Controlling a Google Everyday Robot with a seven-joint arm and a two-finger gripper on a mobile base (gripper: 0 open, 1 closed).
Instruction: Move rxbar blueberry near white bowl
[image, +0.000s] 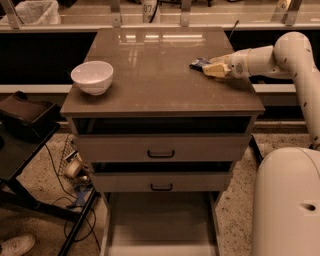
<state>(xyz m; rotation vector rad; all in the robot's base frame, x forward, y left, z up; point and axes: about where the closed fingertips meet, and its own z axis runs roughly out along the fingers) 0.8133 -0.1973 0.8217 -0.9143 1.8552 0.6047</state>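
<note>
On the brown desk (160, 92) there is one white bowl (92, 77) and one rxbar blueberry (198, 63), and nothing else rests on the top. One white arm (265, 57) reaches in from the right and ends in one pincer (212, 70) with a pale yellowish tip, held low over the desk near its right rear part. Below the top are two drawers, an upper (125, 148) and a lower (125, 182), each with one dark handle at its middle. The robot's white base (290, 200) fills the lower right corner. To the left stands one black stand (25, 112), with cables (75, 200) on the floor beside it and one light shoe (15, 244) at the bottom left corner. The bar's dark blue wrapper shows a little light marking, but no word on it can be read, and no brand name is legible anywhere in view. The rxbar blueberry is tilted at the right rear part of the desk, right at the tip of the pincer and on its left side, held by it. The pincer is closed and has hold of the bar. The white bowl stands upright near the left front edge of the desk, well apart from both the bar and the pincer.
</note>
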